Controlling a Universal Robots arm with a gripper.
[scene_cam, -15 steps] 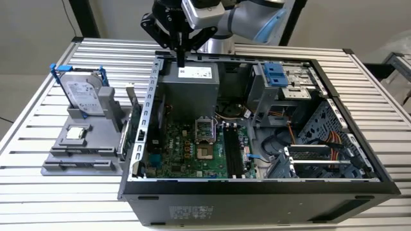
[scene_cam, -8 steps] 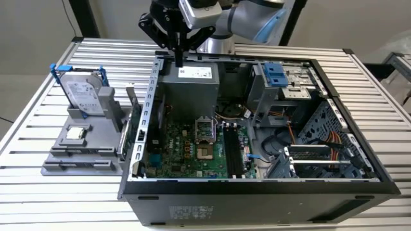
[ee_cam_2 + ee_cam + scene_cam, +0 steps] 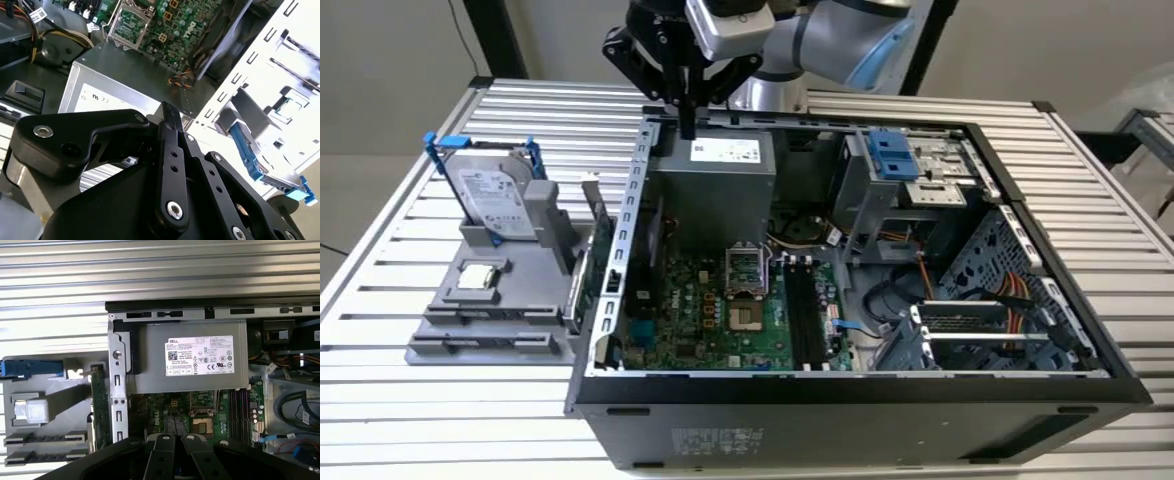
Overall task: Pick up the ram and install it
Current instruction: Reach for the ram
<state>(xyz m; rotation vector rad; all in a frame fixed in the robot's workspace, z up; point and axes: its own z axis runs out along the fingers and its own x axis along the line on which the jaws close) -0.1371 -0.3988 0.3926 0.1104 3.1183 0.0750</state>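
Pale slatted metal table (image 3: pixel 440 420)

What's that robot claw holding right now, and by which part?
Nothing: the gripper hangs empty by the power supply.

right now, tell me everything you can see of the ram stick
There is no ram stick in the grey holder: the green circuit board standing in it, on the side next to the open computer case, is an expansion card. The end effector hangs apart from it, over the case.
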